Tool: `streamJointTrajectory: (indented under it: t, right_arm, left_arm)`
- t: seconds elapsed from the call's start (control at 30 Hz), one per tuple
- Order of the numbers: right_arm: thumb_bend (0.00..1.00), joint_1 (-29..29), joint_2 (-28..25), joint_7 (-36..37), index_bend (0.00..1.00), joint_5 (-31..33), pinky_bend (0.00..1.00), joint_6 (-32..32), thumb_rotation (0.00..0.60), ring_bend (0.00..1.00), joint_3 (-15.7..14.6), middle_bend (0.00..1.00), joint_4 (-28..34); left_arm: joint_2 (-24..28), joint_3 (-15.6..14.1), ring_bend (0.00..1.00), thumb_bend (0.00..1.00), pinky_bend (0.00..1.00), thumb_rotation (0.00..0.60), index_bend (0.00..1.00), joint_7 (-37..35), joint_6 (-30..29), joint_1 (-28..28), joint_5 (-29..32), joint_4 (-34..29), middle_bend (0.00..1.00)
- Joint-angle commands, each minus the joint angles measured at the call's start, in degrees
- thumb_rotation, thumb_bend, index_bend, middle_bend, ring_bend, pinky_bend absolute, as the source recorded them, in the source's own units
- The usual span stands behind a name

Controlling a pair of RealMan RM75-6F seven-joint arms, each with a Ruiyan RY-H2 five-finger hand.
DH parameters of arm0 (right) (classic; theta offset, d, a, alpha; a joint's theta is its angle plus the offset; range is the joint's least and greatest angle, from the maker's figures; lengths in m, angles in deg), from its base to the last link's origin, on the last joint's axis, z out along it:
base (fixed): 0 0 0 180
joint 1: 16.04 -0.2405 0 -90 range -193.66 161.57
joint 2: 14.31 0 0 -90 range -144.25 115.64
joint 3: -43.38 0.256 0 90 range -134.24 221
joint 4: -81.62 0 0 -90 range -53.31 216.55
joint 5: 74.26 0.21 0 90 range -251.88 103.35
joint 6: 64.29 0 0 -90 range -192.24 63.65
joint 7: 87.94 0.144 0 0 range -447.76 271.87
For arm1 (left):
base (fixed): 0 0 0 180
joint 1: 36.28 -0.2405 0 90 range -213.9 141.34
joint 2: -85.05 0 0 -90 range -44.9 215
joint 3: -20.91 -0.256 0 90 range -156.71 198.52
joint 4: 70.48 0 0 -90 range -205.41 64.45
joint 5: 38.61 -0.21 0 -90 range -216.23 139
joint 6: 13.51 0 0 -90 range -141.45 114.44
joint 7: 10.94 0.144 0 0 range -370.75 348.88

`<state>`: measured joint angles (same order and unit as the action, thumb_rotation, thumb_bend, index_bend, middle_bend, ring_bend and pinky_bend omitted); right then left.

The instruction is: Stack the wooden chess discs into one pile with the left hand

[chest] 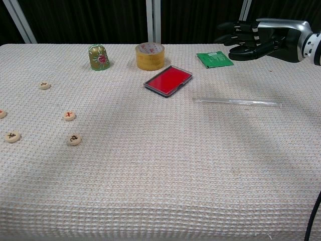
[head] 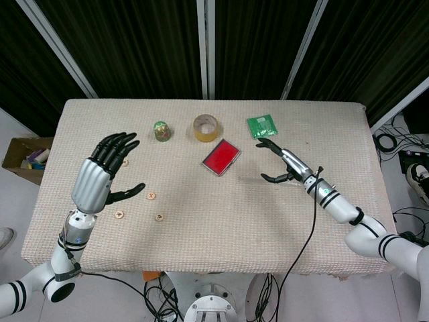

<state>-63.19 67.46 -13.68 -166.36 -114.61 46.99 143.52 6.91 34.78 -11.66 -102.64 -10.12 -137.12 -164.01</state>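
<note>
Several small wooden chess discs lie apart, unstacked, on the left of the beige cloth table (head: 221,248). The head view shows four. The chest view shows more, among them a far disc (chest: 44,85), a middle one (chest: 69,116) and a near one (chest: 74,139). My left hand (head: 107,171) hovers just left of them, fingers spread, holding nothing; it covers part of the group. My right hand (head: 285,164) (chest: 261,40) hangs over the right half of the table, also holding nothing.
At the back stand a green-gold ornament (head: 161,131) (chest: 99,56), a tape roll (head: 206,127) (chest: 150,55) and a green packet (head: 262,125) (chest: 214,58). A red case (head: 221,157) (chest: 168,80) lies mid-table. A clear rod (chest: 235,102) lies below my right hand.
</note>
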Motion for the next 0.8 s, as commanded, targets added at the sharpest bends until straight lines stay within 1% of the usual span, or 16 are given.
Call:
streamJointTrajectory:
  t: [0.03, 0.17, 0.2, 0.27, 0.3, 0.37, 0.43, 0.47, 0.53, 0.63, 0.73, 0.8]
  right_arm:
    - [0.26, 0.1, -0.1, -0.1, 0.00, 0.2, 0.00, -0.3, 0.600, 0.00, -0.2, 0.13, 0.0]
    - [0.26, 0.7, -1.1, -1.2, 0.00, -0.1, 0.00, -2.0, 0.600, 0.00, -0.9, 0.13, 0.9]
    - [0.26, 1.1, -1.8, -2.1, 0.00, -0.5, 0.00, -2.8, 0.600, 0.00, -1.2, 0.13, 1.4]
    - [0.26, 2.6, -4.7, -6.2, 0.00, -1.8, 0.00, -5.3, 0.600, 0.00, -2.5, 0.12, 2.9]
    - [0.26, 3.4, -6.4, -9.5, 0.00, -2.2, 0.00, -6.5, 0.600, 0.00, -2.9, 0.12, 3.6]
    - [0.26, 6.7, -10.9, -20.4, 0.00, -1.7, 0.00, -10.4, 0.600, 0.00, -3.3, 0.12, 6.2]
    - [0.26, 11.0, -15.6, -31.7, 0.00, 0.3, 0.00, -15.1, 0.600, 0.00, -3.0, 0.12, 10.9]
    - [0.26, 12.7, -17.4, -35.2, 0.00, 1.2, 0.00, -16.8, 0.600, 0.00, -3.0, 0.12, 13.4]
    - [0.26, 16.7, -21.5, -40.1, 0.00, 3.4, 0.00, -21.0, 0.600, 0.00, -2.9, 0.12, 18.5]
    - [0.26, 20.9, -25.4, -42.8, 0.00, 4.8, 0.00, -24.9, 0.600, 0.00, -3.4, 0.11, 22.9]
    - [0.26, 23.9, -27.0, -44.1, 0.00, 4.7, 0.00, -27.6, 0.600, 0.00, -4.0, 0.11, 25.0]
    - [0.26, 25.0, -27.2, -44.3, 0.00, 4.4, 0.00, -28.8, 0.600, 0.00, -4.1, 0.11, 25.6]
  left_arm:
    - [0.2, -0.1, 0.11, 0.10, 0.17, 0.600, 0.14, 0.1, 0.0, 0.1, 0.1, -0.1, 0.12]
    - [0.8, -0.5, 0.11, 0.10, 0.17, 0.600, 0.14, 0.4, 0.5, 0.0, 0.8, -0.1, 0.12]
    - [1.2, -0.8, 0.11, 0.10, 0.17, 0.600, 0.14, 0.4, 0.9, -0.1, 1.2, -0.1, 0.12]
    - [2.8, -1.9, 0.11, 0.10, 0.18, 0.600, 0.14, -0.3, 3.4, -0.5, 3.4, -0.6, 0.12]
    - [4.0, -2.6, 0.11, 0.10, 0.19, 0.600, 0.15, -1.1, 5.4, -0.8, 5.1, -1.2, 0.12]
    - [7.8, -4.2, 0.11, 0.10, 0.20, 0.600, 0.15, -3.4, 11.4, -1.2, 10.3, -3.3, 0.12]
    - [10.3, -4.9, 0.11, 0.10, 0.21, 0.600, 0.16, -2.3, 15.5, -1.5, 15.0, -3.2, 0.12]
    - [10.7, -5.2, 0.11, 0.10, 0.20, 0.600, 0.19, -1.3, 16.4, -1.6, 16.1, -2.7, 0.12]
    - [11.2, -6.7, 0.11, 0.11, 0.20, 0.600, 0.25, 1.2, 19.5, -1.9, 19.1, -1.2, 0.12]
    - [11.2, -8.2, 0.11, 0.15, 0.19, 0.600, 0.32, 2.2, 23.3, -2.0, 22.3, -0.3, 0.12]
    - [9.4, -8.9, 0.11, 0.18, 0.18, 0.600, 0.36, 3.0, 24.8, -2.1, 24.1, 2.3, 0.12]
    - [7.9, -9.0, 0.11, 0.21, 0.18, 0.600, 0.38, 3.2, 25.2, -2.2, 25.0, 4.2, 0.12]
